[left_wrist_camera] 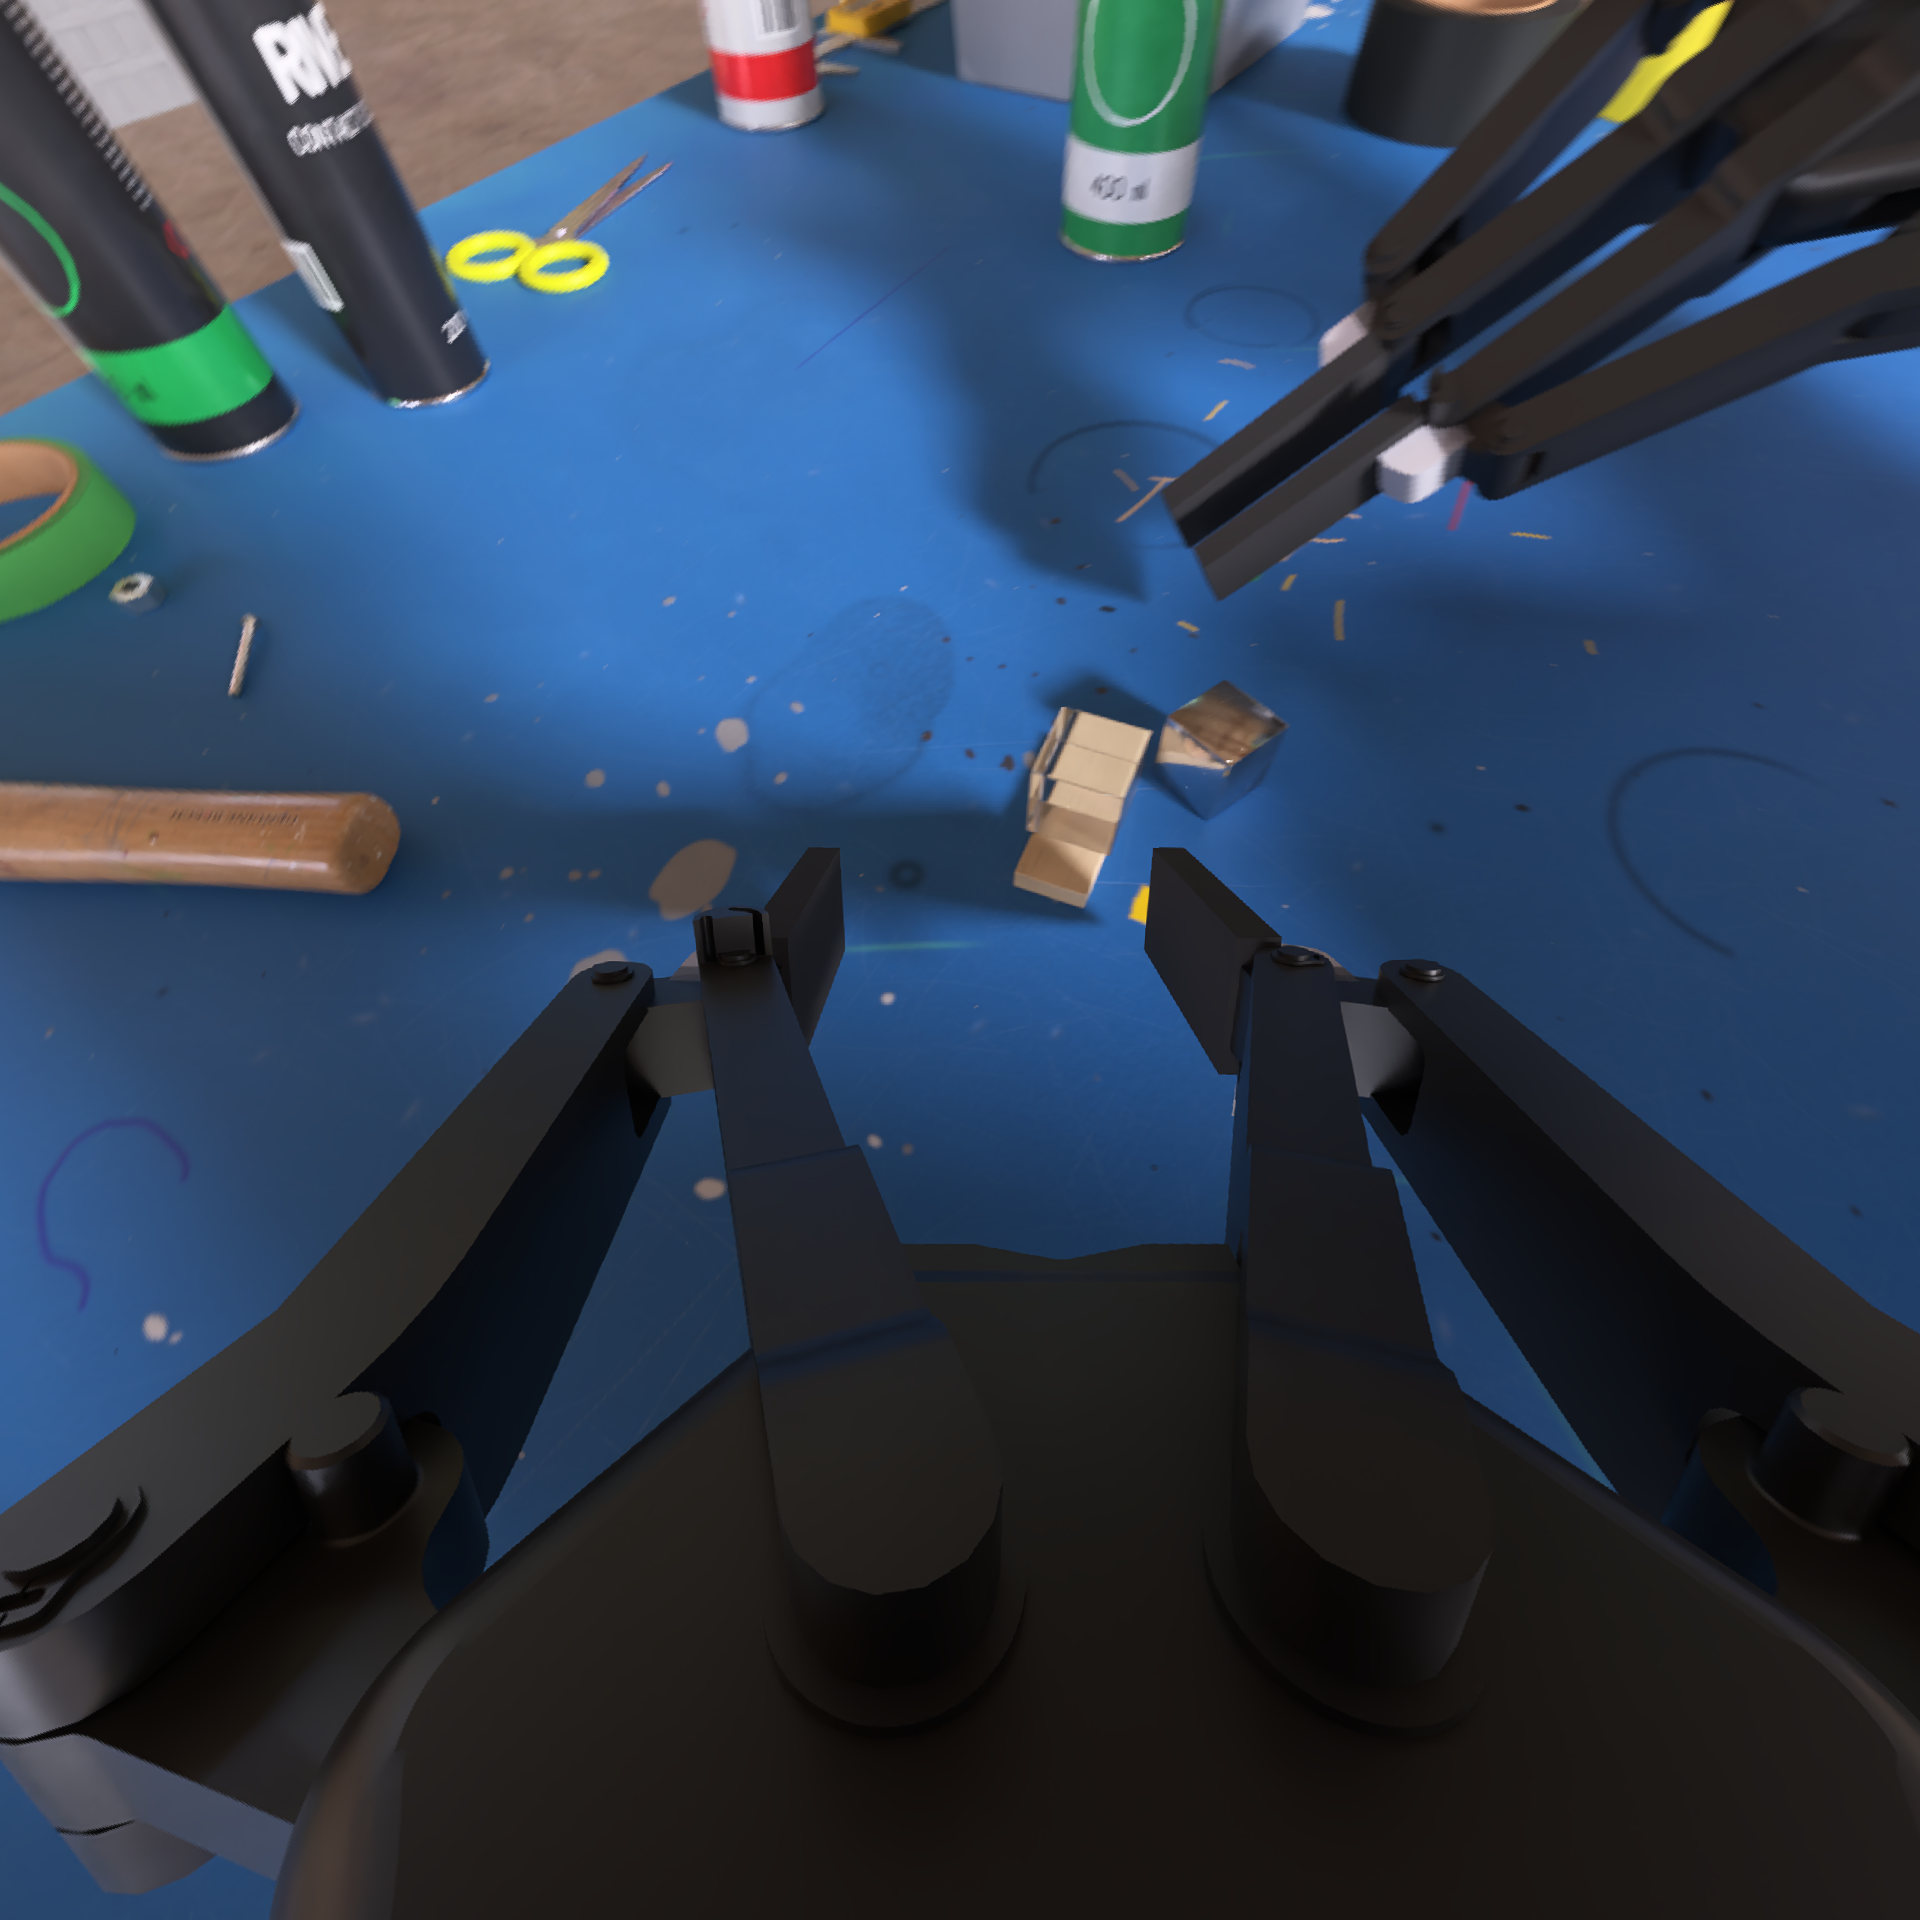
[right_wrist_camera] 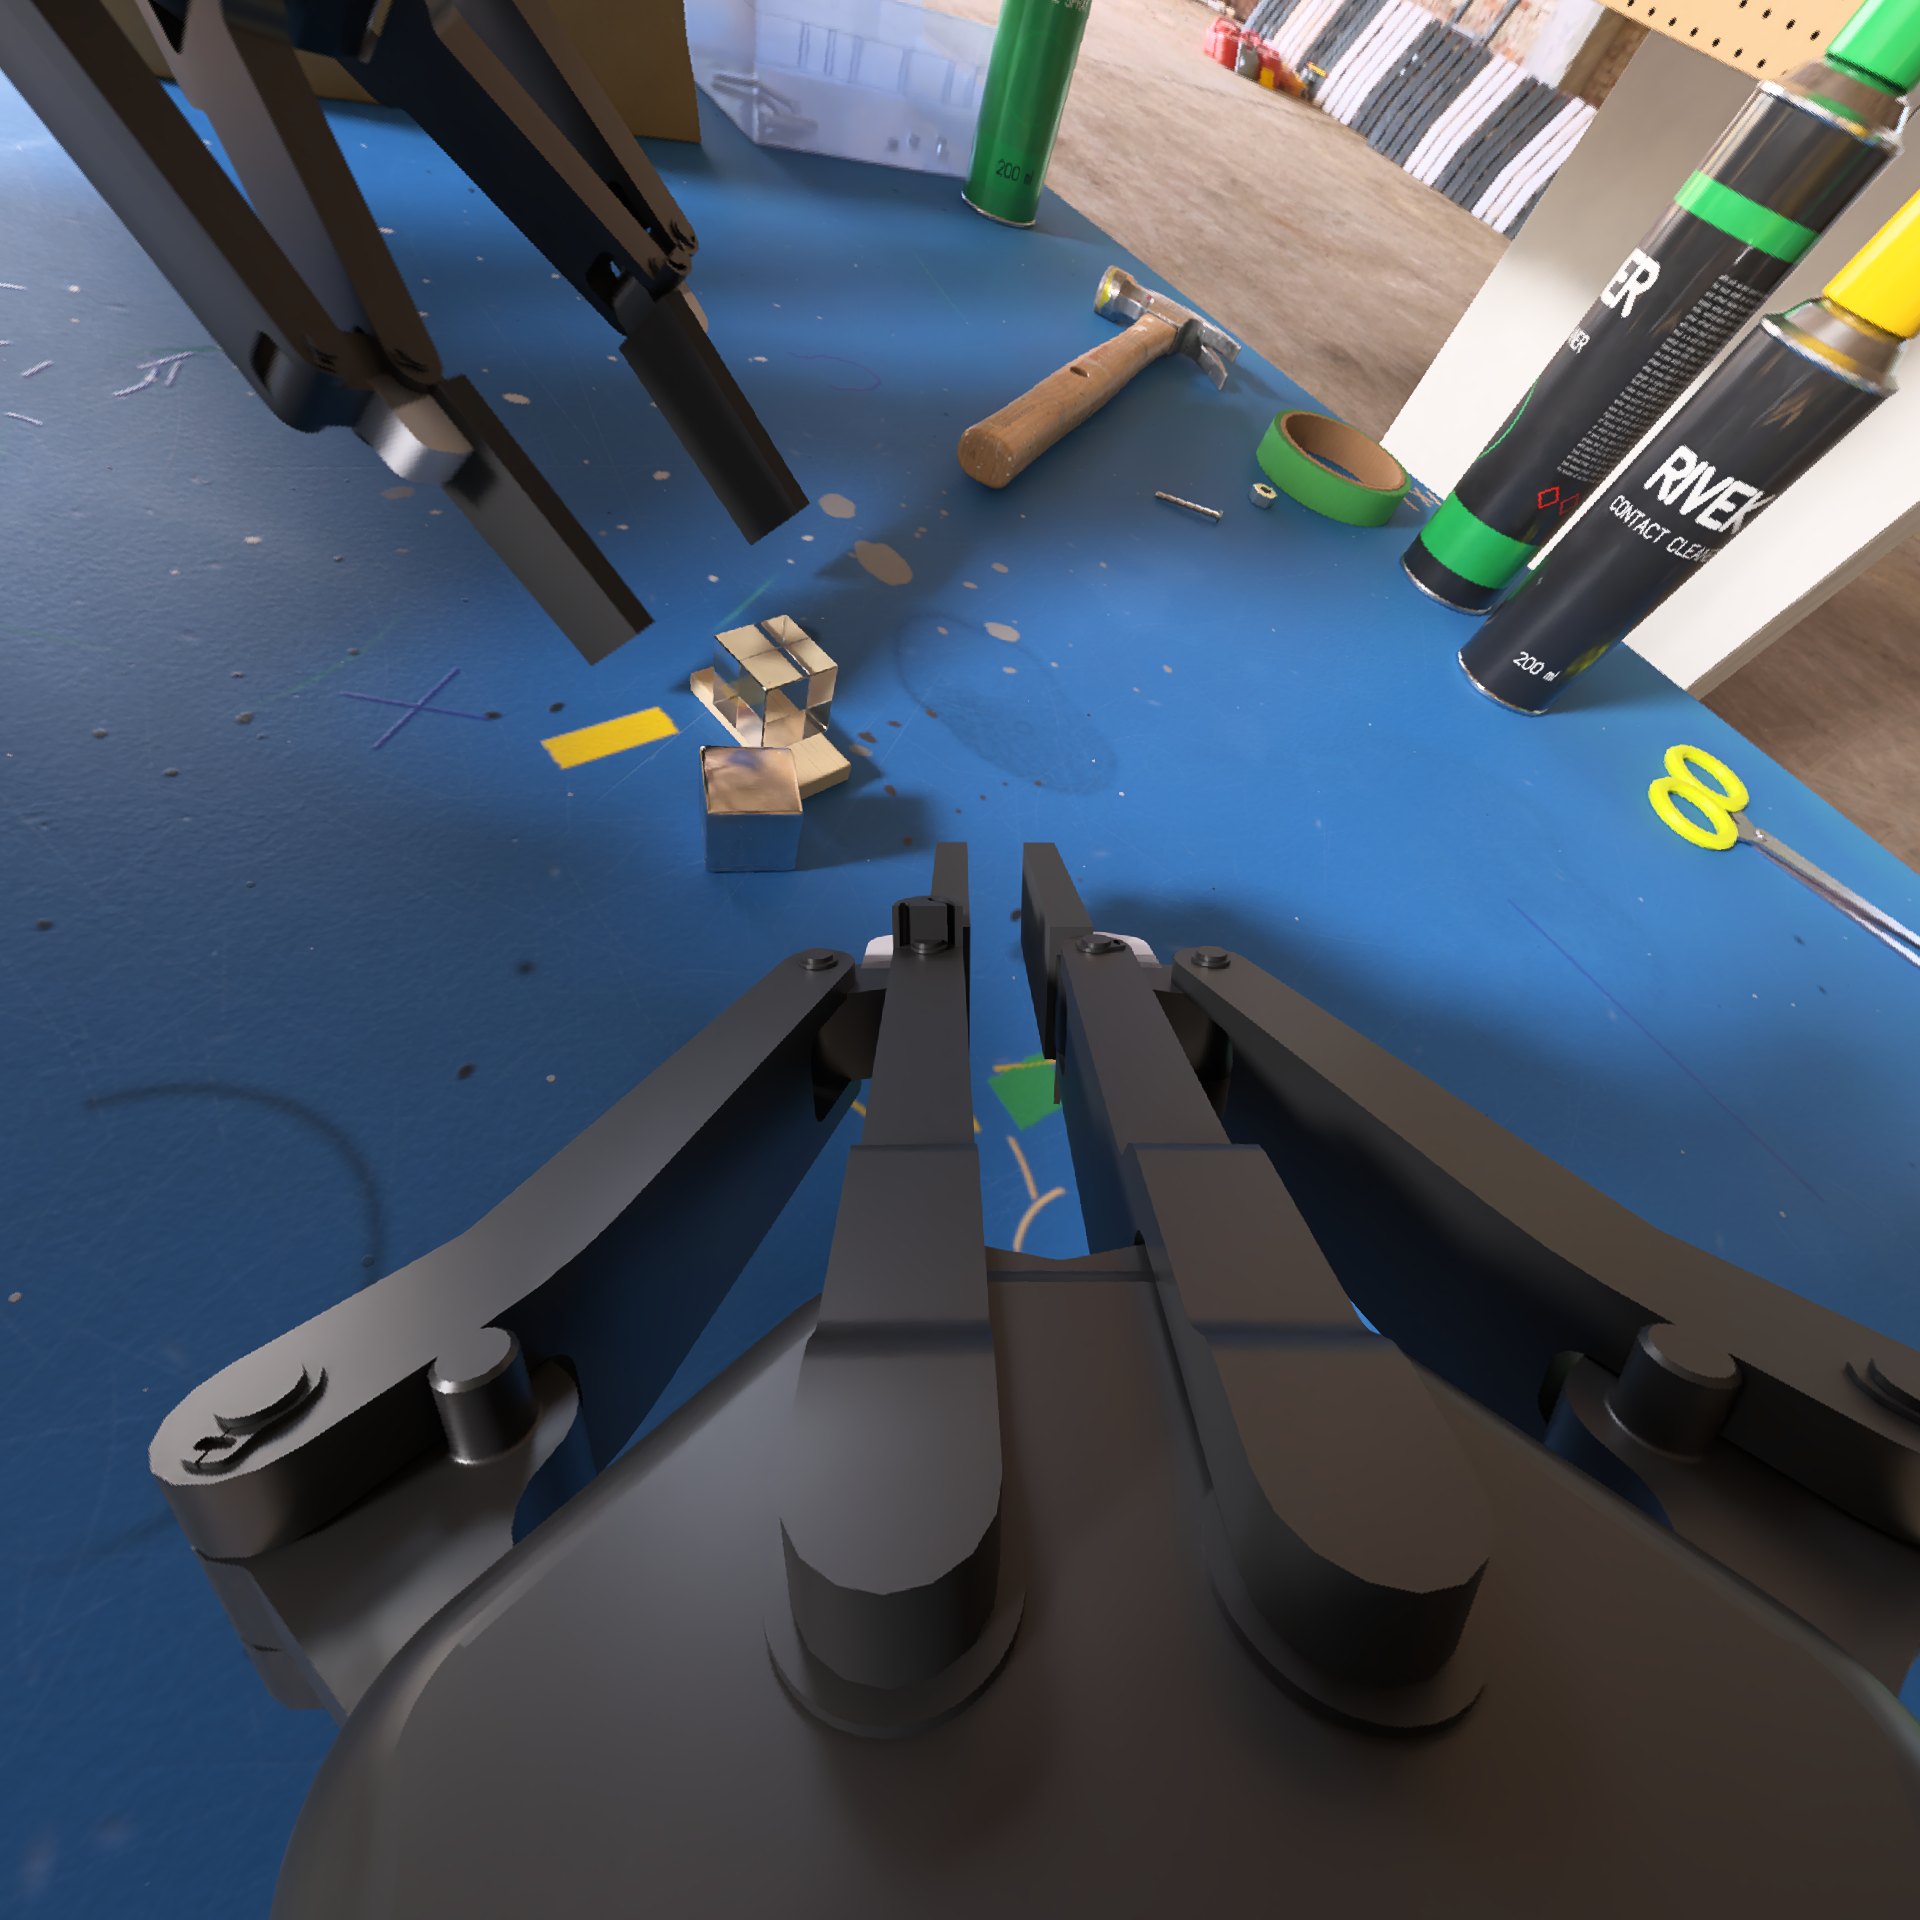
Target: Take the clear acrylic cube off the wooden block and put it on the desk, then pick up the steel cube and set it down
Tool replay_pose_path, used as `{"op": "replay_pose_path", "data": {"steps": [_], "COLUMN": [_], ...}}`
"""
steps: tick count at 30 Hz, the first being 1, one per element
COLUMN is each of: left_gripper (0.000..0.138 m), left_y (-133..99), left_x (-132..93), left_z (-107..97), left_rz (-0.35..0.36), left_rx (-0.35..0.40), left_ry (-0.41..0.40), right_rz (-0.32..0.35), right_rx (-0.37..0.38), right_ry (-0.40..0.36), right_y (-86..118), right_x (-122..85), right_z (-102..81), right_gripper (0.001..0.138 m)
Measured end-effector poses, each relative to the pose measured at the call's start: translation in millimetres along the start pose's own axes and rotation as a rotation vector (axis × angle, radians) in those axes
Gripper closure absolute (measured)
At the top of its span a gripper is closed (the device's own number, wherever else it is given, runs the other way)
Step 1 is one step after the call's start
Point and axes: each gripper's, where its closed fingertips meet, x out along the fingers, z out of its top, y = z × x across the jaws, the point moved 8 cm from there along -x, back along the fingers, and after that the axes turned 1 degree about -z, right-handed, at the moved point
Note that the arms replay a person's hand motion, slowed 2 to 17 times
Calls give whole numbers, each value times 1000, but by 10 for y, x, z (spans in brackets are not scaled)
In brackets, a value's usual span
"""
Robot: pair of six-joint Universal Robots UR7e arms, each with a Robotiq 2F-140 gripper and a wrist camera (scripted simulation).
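Observation:
The clear acrylic cube sits on the flat wooden block on the blue desk. The steel cube stands on the desk right beside them. My left gripper is open and empty, hovering just short of the block. My right gripper is slightly open and empty, above the desk a little short of the steel cube. The right wrist view also shows the acrylic cube, the block and the open left gripper above them. The right gripper shows beyond the cubes.
A hammer, a green tape roll, a nut, a nail, yellow-handled scissors and several spray cans lie around the desk's edges. A yellow tape mark is near the cubes.

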Motion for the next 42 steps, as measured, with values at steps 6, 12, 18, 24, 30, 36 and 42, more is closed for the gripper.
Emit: {"op": "replay_pose_path", "data": {"steps": [6,12,18,24,30,36,42], "left_gripper": [62,61,60,61,74,105,111], "left_y": [-136,-219,-233,-200,-156,-145,-177], "left_x": [-146,-103,68,228,334,386,348], "left_z": [158,323,369,376,398,415,378], "left_rz": [-111,-194,-226,-228,-201,-196,-224], "left_rx": [116,203,288,321,342,351,356], "left_ry": [-77,-15,110,184,197,171,163], "right_rz": [0,-6,-10,-19,-19,-20,-23], "right_rx": [6,7,4,-11,-12,-12,-7], "right_ry": [-2,3,-1,-14,-19,-17,-23], "right_y": [-28,-50,-45,-31,-30,-40,-55], "right_x": [15,38,30,0,-7,-9,-28], "right_z": [0,3,6,15,24,19,22], "right_gripper": [125,125,125,125,125,125,125]}}
